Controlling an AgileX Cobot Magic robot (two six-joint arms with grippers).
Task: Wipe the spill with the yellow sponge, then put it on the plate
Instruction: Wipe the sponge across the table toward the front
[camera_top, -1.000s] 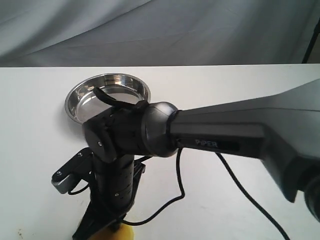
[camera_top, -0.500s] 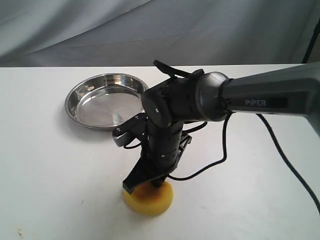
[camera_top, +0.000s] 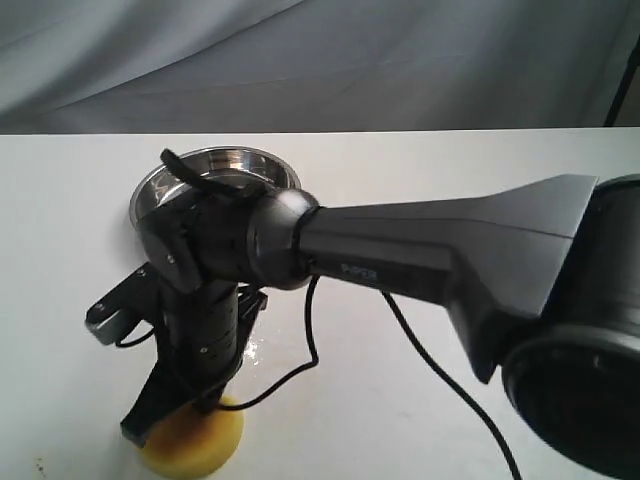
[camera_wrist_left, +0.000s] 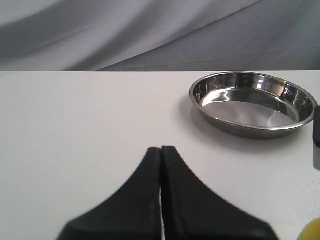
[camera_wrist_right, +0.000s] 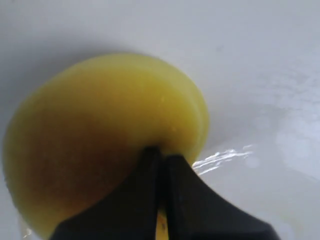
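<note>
Grippers first, the idle one on my left. My left gripper (camera_wrist_left: 161, 150) has its jaws pressed fully together with nothing between them, and it hangs above bare white table (camera_wrist_left: 75, 125), well clear of the work.

My right gripper (camera_wrist_right: 160, 152) has reached across to the left of the exterior view and points down. Its jaws are closed at the tips. A sliver of yellow shows in the slit further back, so I judge it has pinched a fold of foam rather than merely resting on it.

Finding: the yellow sponge (camera_top: 190, 445) lies flat on the table directly under that gripper, at the near left edge. The tips meet it at the rim. Its upper face shows an orange-brown tint.

Handling, as a judgement: it should be light, soft and easily squashed, and it is likely damp. A rim pinch may let it sag or slip, so gripping across the full thickness of the disc would be surer.

Just right of the sponge, the spill (camera_wrist_right: 220, 159) is now only a thin wet sheen with no amber colour that I can see.

Further back, the plate (camera_wrist_left: 245, 127) is empty, partly hidden behind my wrist in the exterior view.
</note>
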